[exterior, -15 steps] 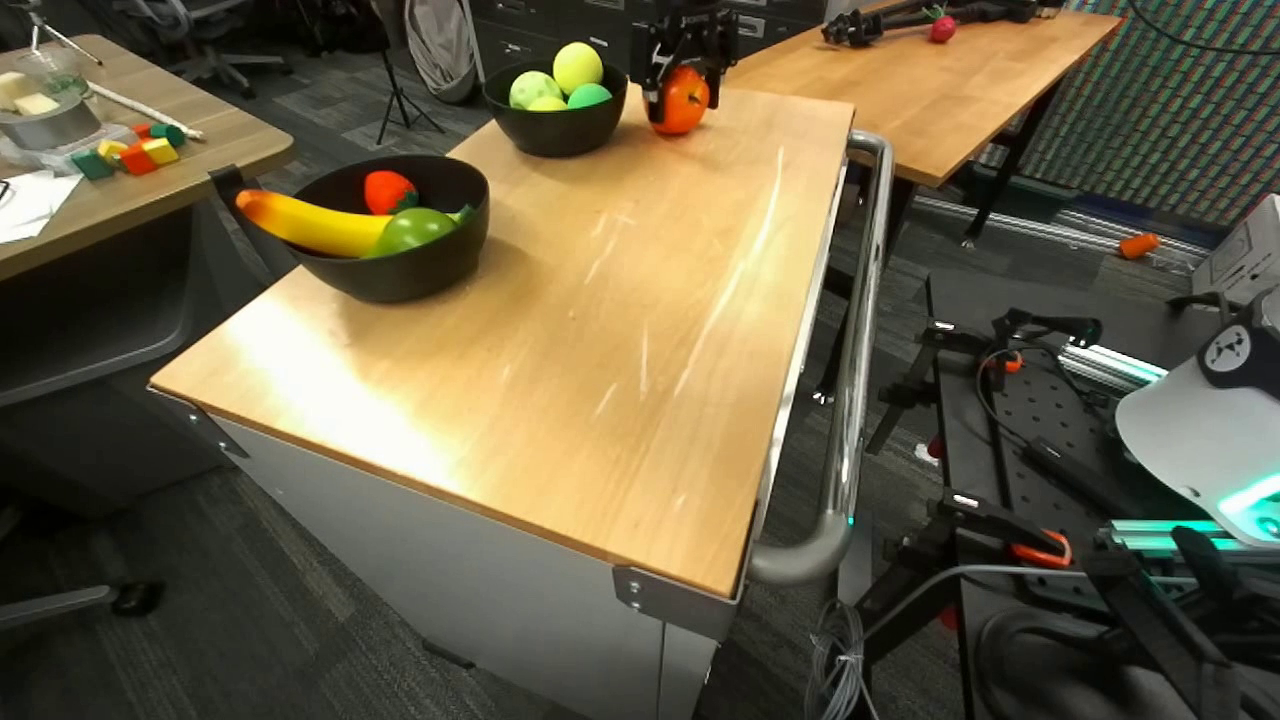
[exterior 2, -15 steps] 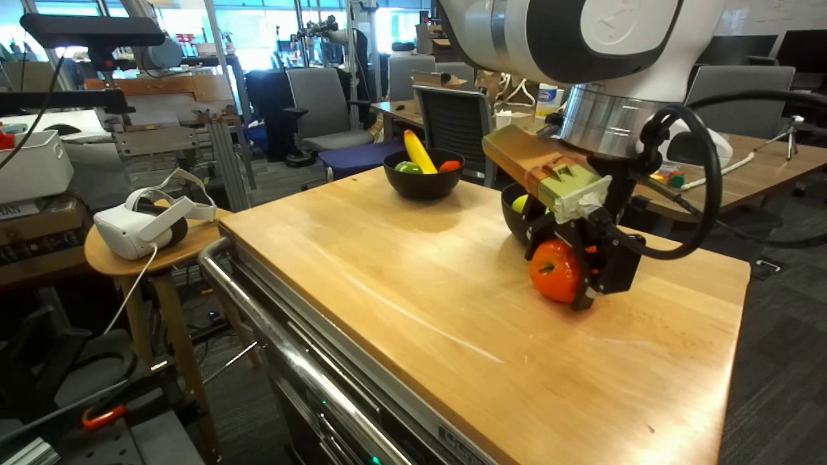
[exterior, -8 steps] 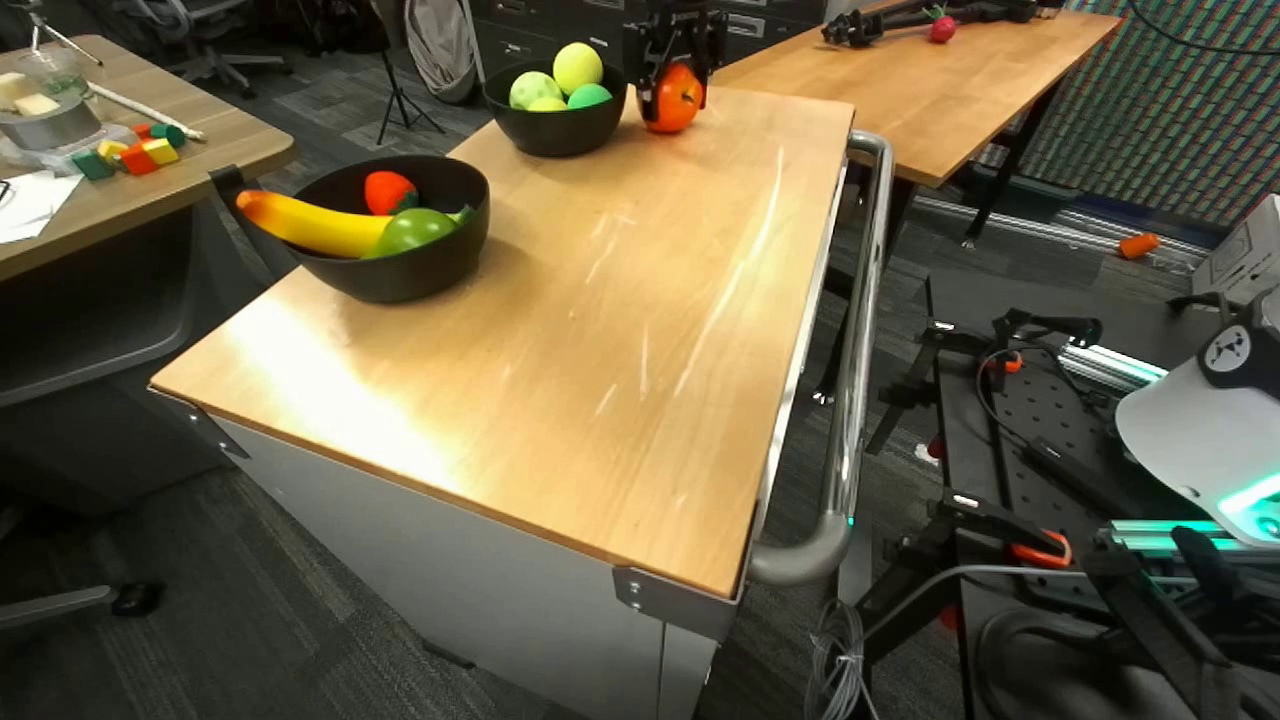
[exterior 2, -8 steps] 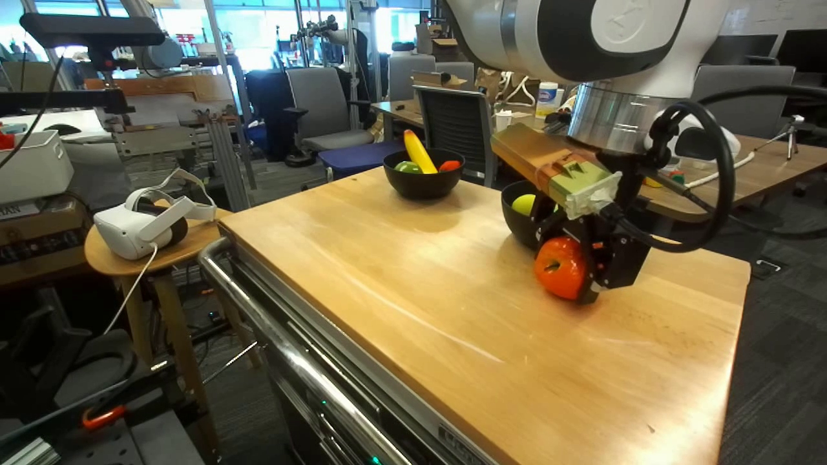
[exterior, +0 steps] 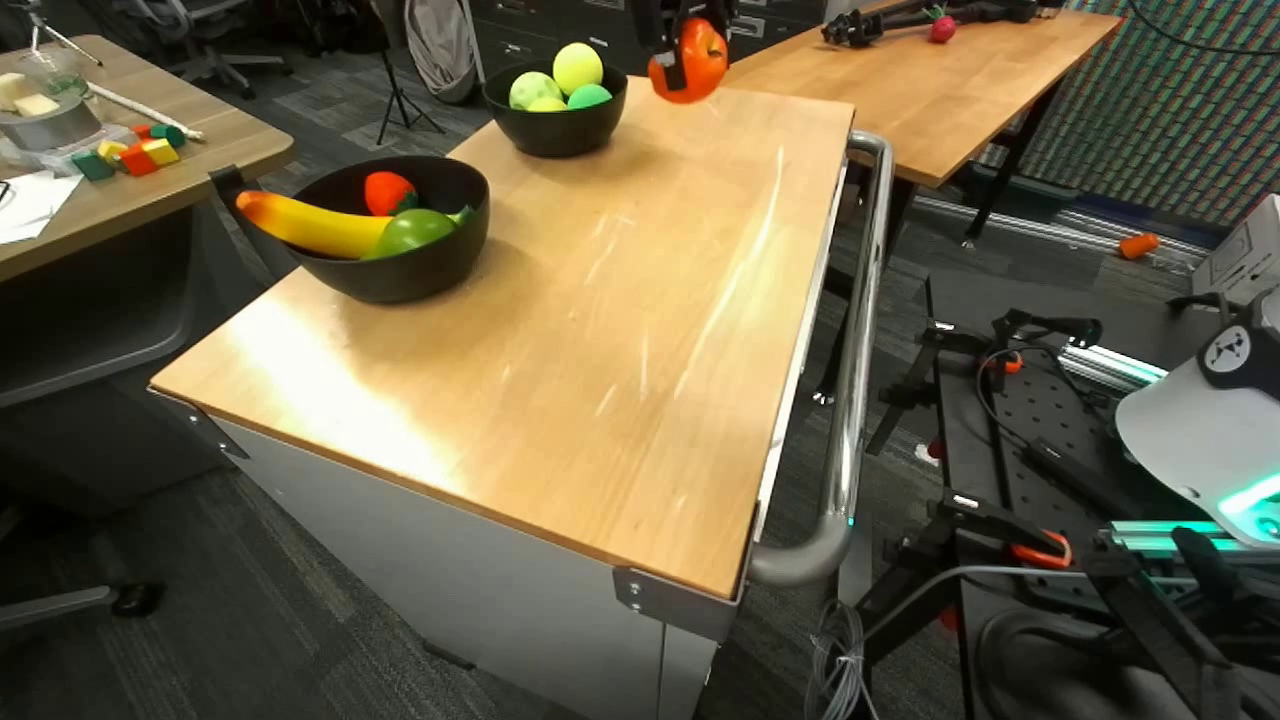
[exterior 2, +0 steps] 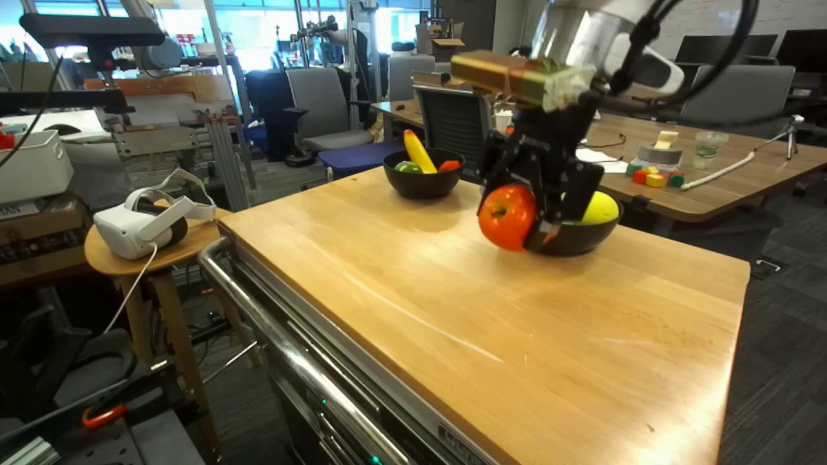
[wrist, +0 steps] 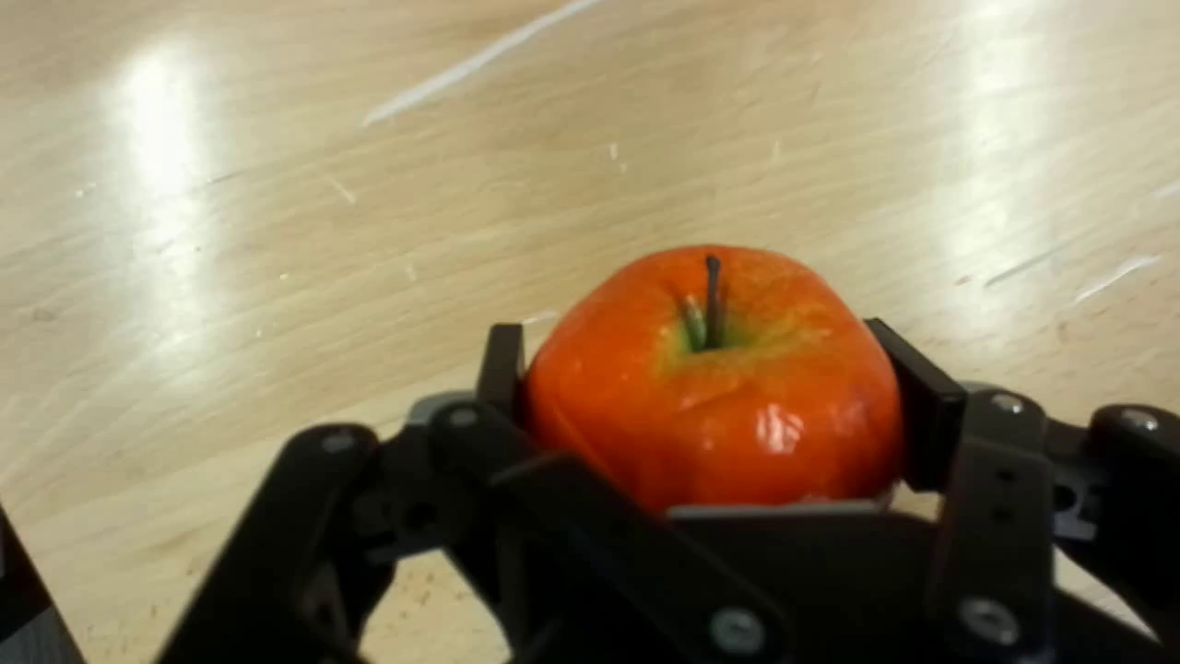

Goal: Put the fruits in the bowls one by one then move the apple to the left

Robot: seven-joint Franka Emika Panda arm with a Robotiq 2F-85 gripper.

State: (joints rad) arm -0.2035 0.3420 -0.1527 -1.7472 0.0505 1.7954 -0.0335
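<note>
Glossy red-orange round apple [exterior: 705, 55] has come up off the pale wooden tabletop [exterior: 600, 350] vs 0.5 s ago, and the black 2-finger gripper [wrist: 710, 383] rose with it, clamped on the apple, pads [wrist: 501, 369] on opposite flanks. Pick looks solid. My read: bowl filling is done, apple-to-left is the step in hand. Whose left and which drop spot, can't tell.

Landmark: matte black round bowl [exterior: 560, 138] holding at least 4 yellow-to-green round pieces [exterior: 577, 68]. Left to right in an exterior view:
- left of landmark, apart from it: 2nd matte black round bowl [exterior: 395, 282] with long curved yellow banana [exterior: 310, 225] (orange tip over the rim), small red strawberry [exterior: 388, 190], shiny round green fruit [exterior: 412, 232]
- landmark itself
- right of landmark, near, in the air, not inside it: the apple

Orientation: apple hangs tipped, stem [wrist: 713, 295] facing away from landmark and somewhat up; exact tilt hard to read. Near-round body, no real long axis, so stem axis is all there is to track. Grip runs across the stem axis, stem itself untouched. Smooth skin, so I'd guess roll on release is the main risk; set down gently.
</note>
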